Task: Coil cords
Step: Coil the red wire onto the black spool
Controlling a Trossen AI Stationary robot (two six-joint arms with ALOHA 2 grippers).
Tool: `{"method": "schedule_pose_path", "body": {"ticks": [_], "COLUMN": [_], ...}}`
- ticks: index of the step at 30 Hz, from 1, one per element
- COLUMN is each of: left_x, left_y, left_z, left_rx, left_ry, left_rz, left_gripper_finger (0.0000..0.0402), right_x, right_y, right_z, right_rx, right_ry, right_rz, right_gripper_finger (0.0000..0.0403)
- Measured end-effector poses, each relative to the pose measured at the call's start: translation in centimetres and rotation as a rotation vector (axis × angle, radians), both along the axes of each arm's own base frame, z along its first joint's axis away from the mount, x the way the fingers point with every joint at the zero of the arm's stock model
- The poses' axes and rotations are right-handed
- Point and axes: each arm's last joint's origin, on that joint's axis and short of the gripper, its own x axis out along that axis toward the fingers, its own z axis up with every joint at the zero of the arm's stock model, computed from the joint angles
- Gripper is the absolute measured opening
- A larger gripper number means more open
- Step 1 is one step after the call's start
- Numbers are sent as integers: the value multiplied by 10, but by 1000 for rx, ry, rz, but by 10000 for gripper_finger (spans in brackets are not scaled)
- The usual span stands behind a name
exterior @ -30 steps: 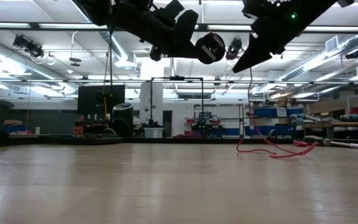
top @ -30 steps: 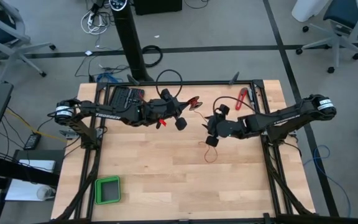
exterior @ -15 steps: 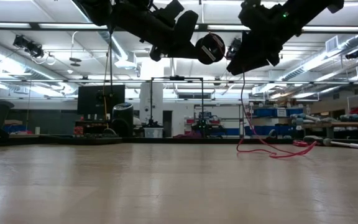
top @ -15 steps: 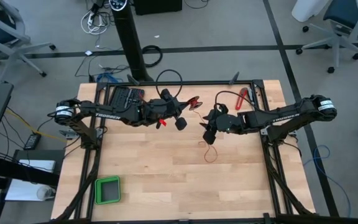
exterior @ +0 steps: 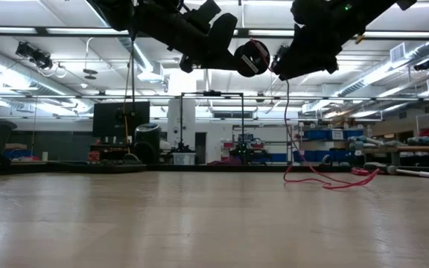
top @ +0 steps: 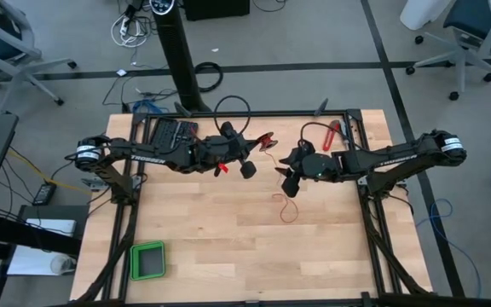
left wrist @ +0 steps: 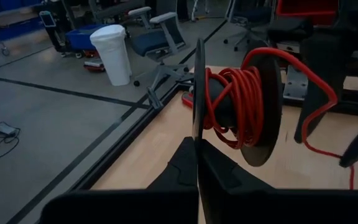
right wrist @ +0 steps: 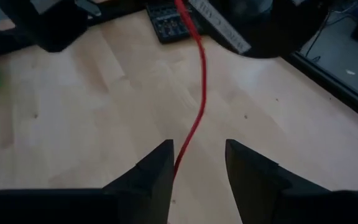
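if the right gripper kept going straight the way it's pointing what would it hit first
Probably the red cord, which runs out ahead between the open right gripper's fingers, then the left arm's spool it leads to. Depth is unclear, so the wooden table might come first.

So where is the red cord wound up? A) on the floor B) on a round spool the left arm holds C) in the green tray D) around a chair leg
B: in the left wrist view the red cord is wrapped round a dark spool pinched by the left gripper.
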Motion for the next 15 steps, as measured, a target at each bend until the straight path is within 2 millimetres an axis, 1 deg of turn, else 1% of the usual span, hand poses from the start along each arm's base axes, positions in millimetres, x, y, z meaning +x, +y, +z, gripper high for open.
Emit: {"method": "schedule_pose_path", "body": {"ticks": [8,11,15], "left_x": [0,0,0], "left_y": [0,0,0], "left_z": [0,1,1], "left_rx": [0,-3,-3], "left_ry": [-5,-11,-13], "left_rz": [0,1,2], "left_gripper_finger": [1,1,1], "right_x": [1,6,15], "right_y": [1,1,3], "right_z": [0,-2,-10], "right_rx": [19,19,9], "right_ry": [-3,-16,0], "right_rz": [25,29,48], "right_gripper_finger": [123,111,93]}}
